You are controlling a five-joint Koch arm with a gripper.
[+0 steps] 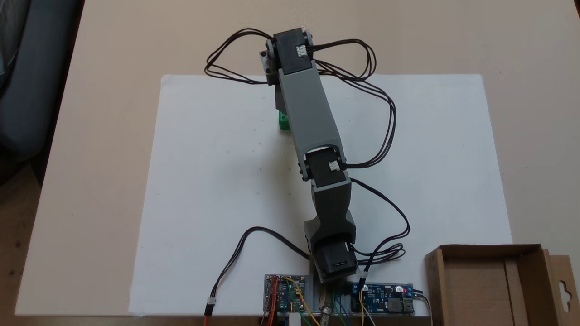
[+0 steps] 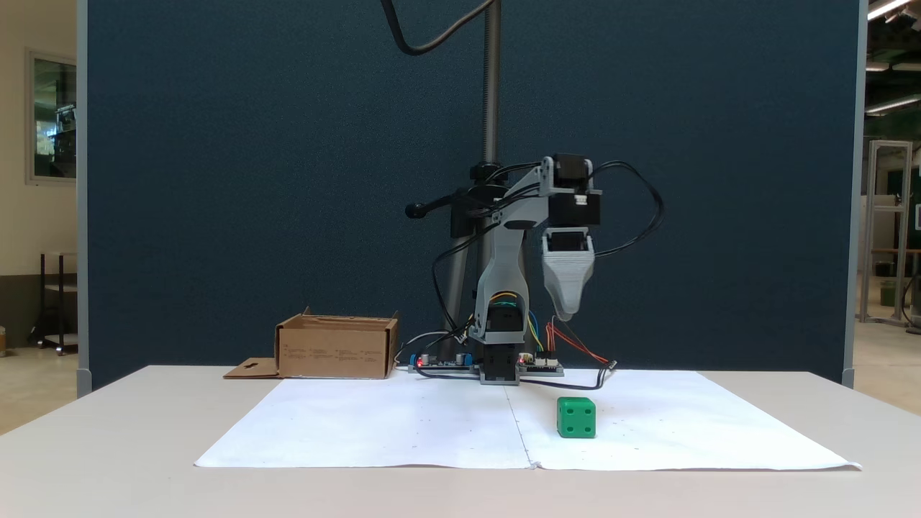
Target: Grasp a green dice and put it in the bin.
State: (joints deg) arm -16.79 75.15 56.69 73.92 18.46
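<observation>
Paper (image 2: pixel 403 424), white and wide, covers the pale table (image 2: pixel 108 446) before a dark blue partition (image 2: pixel 252 180); we see a lit hall beyond its edges. The green dice (image 2: pixel 576 418) sits on the paper, well below the gripper (image 2: pixel 566 315), which hangs pointing down above it. We cannot tell how its jaws stand. The bin (image 2: pixel 337 350) rests beside the arm's base.

No word, brand or number could be read anywhere. The bin (image 2: pixel 337 350) carried rows of small dark print on its side wall — too fine to make out. The green dice (image 2: pixel 576 418) showed only round pips — four on the face towards the camera.
</observation>
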